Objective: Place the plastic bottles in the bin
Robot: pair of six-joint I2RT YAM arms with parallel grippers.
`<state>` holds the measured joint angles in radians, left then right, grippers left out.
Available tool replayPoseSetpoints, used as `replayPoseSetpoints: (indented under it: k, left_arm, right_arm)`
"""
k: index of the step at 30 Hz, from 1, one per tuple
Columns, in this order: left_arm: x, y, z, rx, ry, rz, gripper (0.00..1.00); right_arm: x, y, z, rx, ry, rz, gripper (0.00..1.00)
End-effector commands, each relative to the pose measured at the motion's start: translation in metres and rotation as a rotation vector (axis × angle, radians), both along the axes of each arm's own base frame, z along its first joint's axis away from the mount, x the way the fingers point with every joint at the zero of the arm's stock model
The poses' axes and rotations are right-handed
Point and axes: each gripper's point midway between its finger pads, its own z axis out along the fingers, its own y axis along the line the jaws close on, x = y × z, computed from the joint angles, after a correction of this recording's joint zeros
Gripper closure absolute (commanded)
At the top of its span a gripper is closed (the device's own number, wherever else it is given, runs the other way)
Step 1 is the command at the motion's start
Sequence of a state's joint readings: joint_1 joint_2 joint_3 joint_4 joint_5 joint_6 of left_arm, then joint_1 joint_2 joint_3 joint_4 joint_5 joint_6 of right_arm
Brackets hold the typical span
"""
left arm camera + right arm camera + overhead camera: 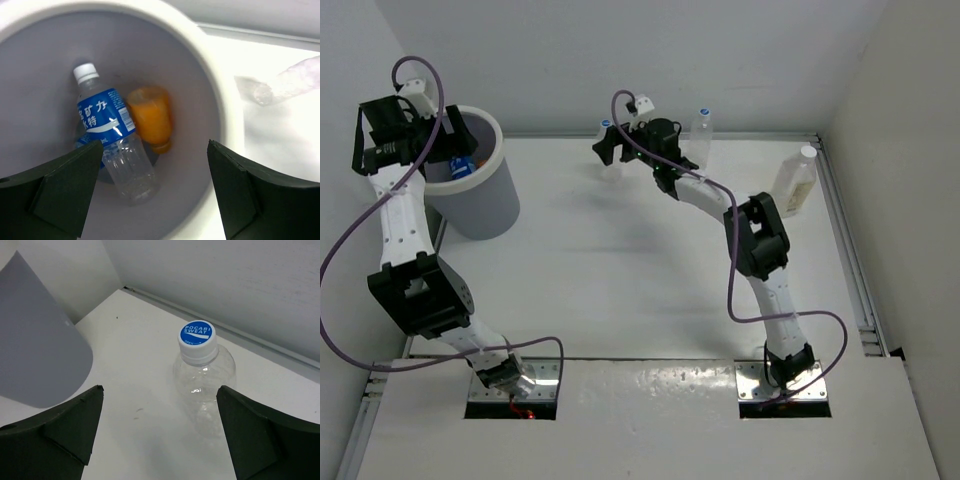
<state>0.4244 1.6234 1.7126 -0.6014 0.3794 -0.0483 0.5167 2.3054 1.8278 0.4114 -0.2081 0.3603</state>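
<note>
The left gripper (155, 150) was seen hung over the mouth of the bin (480, 205) at the far-left corner of the table (620, 290), jaws spread wide and nothing caught between them; down inside, a clear bottle with a blue label (106, 127) was found lying on the bottom, white cap pointed toward the far wall of the bin, and the orange bottle (150, 120) was tucked just beside it, the two apparently touching; the thick white rim was all that framed them. Across the table the right gripper (160, 390) was held out toward the back wall (225, 280), jaws likewise parted and empty; a clear bottle with a blue cap (202, 370) was stood upright just ahead, apart from both fingers, nothing lodged in the gap; the grey side of the bin was glimpsed off to the left in that wrist view, well apart from the bottle. From above, a second clear bottle (700, 135) was spotted upright against the back wall behind the right arm, and a whitish bottle (795, 182) was seen near the table's right edge, close to the arm's elbow; purple cables (350, 240) were looped loosely along both arms.
</note>
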Motion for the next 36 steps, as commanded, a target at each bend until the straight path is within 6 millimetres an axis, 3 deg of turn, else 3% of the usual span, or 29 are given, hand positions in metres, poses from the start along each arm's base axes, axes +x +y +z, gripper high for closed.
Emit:
replayPoseSetpoints:
  k: [1, 3, 4, 8, 10, 11, 13, 14, 19, 21, 22, 23, 27, 28, 30, 31, 32, 33, 34, 35, 36]
  left_arm:
    - [-0.011, -0.021, 0.037, 0.04, -0.097, -0.076, 0.08]
    - [-0.011, -0.023, 0.038, 0.036, -0.1, -0.086, 0.08]
    - [-0.012, -0.028, 0.041, 0.039, -0.108, -0.095, 0.08]
    - [-0.011, -0.033, 0.045, 0.034, -0.116, -0.102, 0.08]
    - [-0.011, -0.033, 0.045, 0.034, -0.116, -0.102, 0.08]
    - [-0.011, -0.035, 0.046, 0.031, -0.118, -0.11, 0.08]
    - [-0.011, -0.035, 0.046, 0.022, -0.117, -0.107, 0.08]
    - [-0.01, -0.035, 0.05, 0.027, -0.127, -0.107, 0.08]
    - [-0.01, -0.035, 0.05, 0.027, -0.127, -0.107, 0.08]
    - [-0.012, -0.036, 0.054, 0.031, -0.135, -0.107, 0.08]
    - [-0.013, -0.036, 0.05, 0.027, -0.127, -0.107, 0.08]
    - [-0.013, -0.034, 0.05, 0.03, -0.126, -0.099, 0.08]
    - [-0.014, -0.035, 0.048, 0.027, -0.117, -0.098, 0.08]
    - [-0.014, -0.036, 0.048, 0.023, -0.119, -0.107, 0.08]
    - [-0.014, -0.042, 0.049, 0.01, -0.124, -0.135, 0.08]
    - [-0.014, -0.044, 0.054, 0.008, -0.135, -0.148, 0.08]
    - [-0.013, -0.048, 0.054, 0.034, -0.137, -0.17, 0.08]
    - [-0.01, -0.048, 0.071, 0.062, -0.186, -0.184, 0.08]
    - [-0.012, -0.049, 0.088, 0.086, -0.233, -0.185, 0.08]
    - [-0.013, -0.044, 0.105, 0.114, -0.286, -0.174, 0.08]
    - [-0.017, -0.041, 0.129, 0.11, -0.354, -0.154, 0.08]
  right_arm:
    - [0.016, 0.003, 0.044, 0.043, -0.192, -0.03, 0.06]
    - [0.021, 0.001, 0.05, 0.017, -0.236, -0.057, 0.06]
    - [0.022, 0.005, 0.039, 0.004, -0.229, -0.067, 0.06]
    - [0.033, 0.008, 0.03, -0.015, -0.265, -0.107, 0.05]
    - [0.038, 0.008, 0.039, -0.014, -0.307, -0.14, 0.05]
    - [0.043, 0.011, 0.028, -0.018, -0.304, -0.138, 0.05]
    - [0.047, 0.014, 0.031, -0.002, -0.316, -0.141, 0.05]
    - [0.052, 0.017, 0.02, -0.003, -0.312, -0.14, 0.05]
    - [0.063, 0.027, 0.014, 0.016, -0.361, -0.13, 0.08]
    - [0.065, 0.029, 0.01, 0.009, -0.382, -0.132, 0.18]
    - [0.067, 0.029, 0.018, 0.018, -0.406, -0.135, 0.23]
    - [0.068, 0.03, 0.012, 0.009, -0.412, -0.137, 0.35]
    - [0.066, 0.028, 0.01, -0.005, -0.426, -0.148, 0.69]
    - [0.066, 0.024, 0.001, -0.013, -0.418, -0.155, 0.74]
    - [0.061, 0.023, 0.019, 0.009, -0.447, -0.158, 0.86]
    - [0.059, 0.02, 0.004, -0.005, -0.429, -0.155, 0.9]
    - [0.053, 0.02, 0.026, 0.027, -0.449, -0.146, 0.92]
    - [0.048, 0.017, 0.034, 0.031, -0.449, -0.144, 0.97]
    - [0.043, 0.01, 0.061, 0.064, -0.472, -0.149, 1.0]
    - [0.037, 0.009, 0.058, 0.065, -0.456, -0.135, 1.0]
    - [0.025, 0.0, 0.096, 0.122, -0.464, -0.133, 1.0]
